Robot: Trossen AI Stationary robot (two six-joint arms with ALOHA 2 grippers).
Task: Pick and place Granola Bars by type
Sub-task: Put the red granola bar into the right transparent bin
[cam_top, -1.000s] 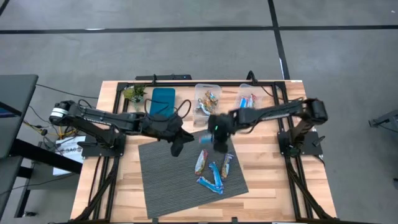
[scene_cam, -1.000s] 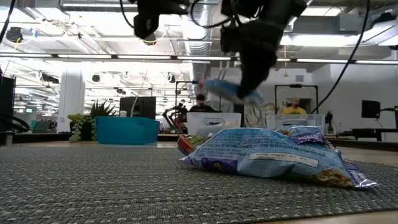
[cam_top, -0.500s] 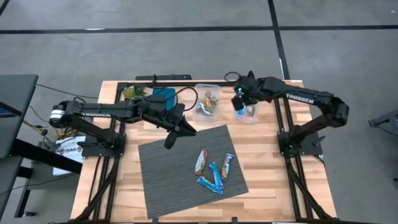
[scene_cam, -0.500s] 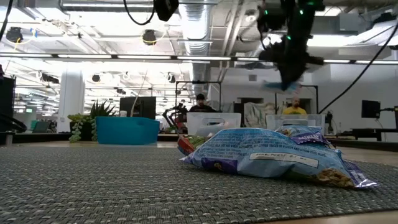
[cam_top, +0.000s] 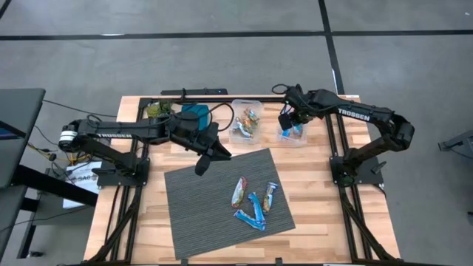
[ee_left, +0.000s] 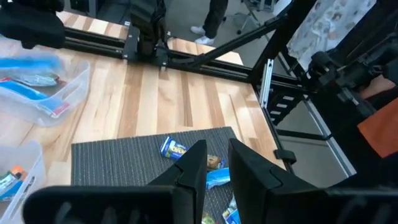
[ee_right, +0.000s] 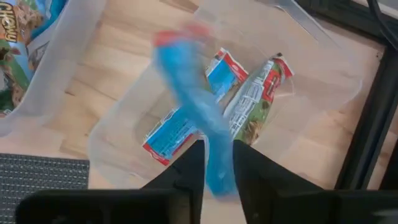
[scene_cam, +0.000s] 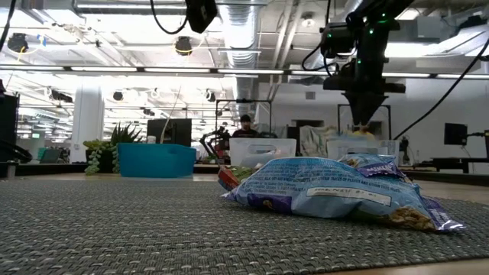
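Granola Bars (cam_top: 253, 202) remain on the mat (cam_top: 194, 199), but we have carried a blue bar (ee_right: 193, 102) from there over the right tub (ee_right: 112, 134), jaws opening to let it drop.

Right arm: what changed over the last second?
The right claw carried a blue-wrapped granola bar from above the grey ribbed mat to over the right-hand clear plastic tub, now releasing it. The left claw pulled back slightly. The bars on the mat stayed put.
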